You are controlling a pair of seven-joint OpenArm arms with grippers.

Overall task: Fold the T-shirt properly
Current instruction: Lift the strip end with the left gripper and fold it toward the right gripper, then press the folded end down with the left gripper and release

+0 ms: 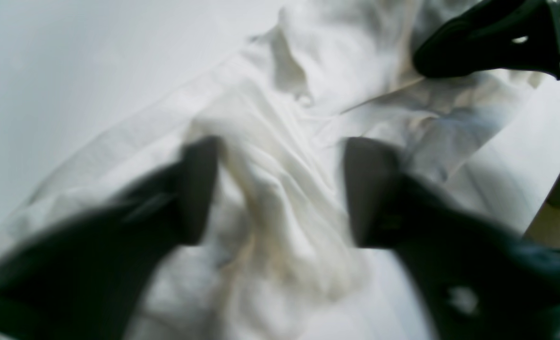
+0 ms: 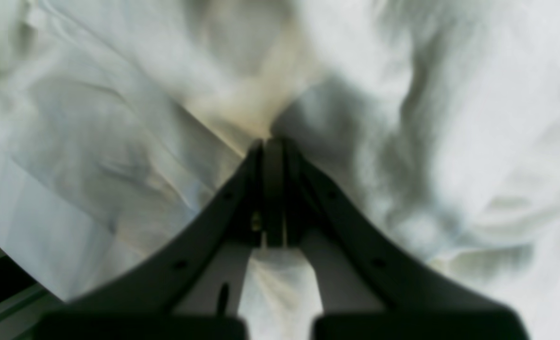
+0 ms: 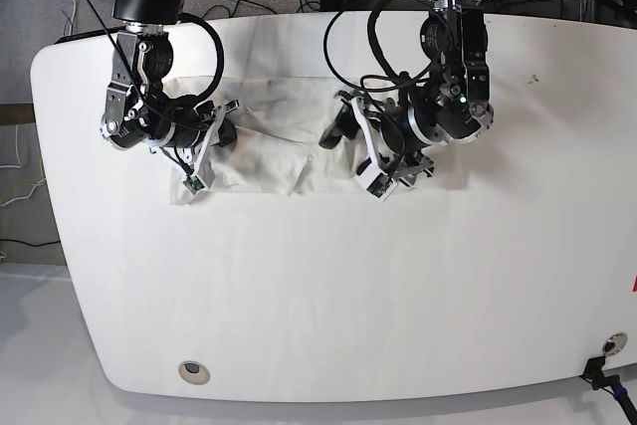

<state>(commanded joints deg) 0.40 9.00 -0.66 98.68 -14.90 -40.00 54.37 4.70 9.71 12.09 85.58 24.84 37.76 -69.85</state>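
Two arms reach down over the far half of a white bench (image 3: 318,296), and between them lies the T-shirt (image 3: 269,151), rumpled, with only plain white cloth showing and no print to be seen. It sits toward the far middle part of the bench top in the base view, stretched sideways from one arm to the other.

The right hand (image 2: 273,146), on the left of the base view, is pinched tight on a fold of the T-shirt (image 2: 143,118); in its wrist view the two fingers meet at the tips, and cloth gathers into creases that run out from that point. The bench edge curves past the lower left corner there.

The left hand (image 1: 280,189), on the right of the base view, stands wide, its two dark fingers (image 1: 199,189) set apart with a ridge of wrinkled T-shirt (image 1: 280,141) between them. That view is blurred, so I cannot tell whether the fingertips touch the cloth. The right hand (image 1: 473,47) shows in its upper right corner, low on the fabric.
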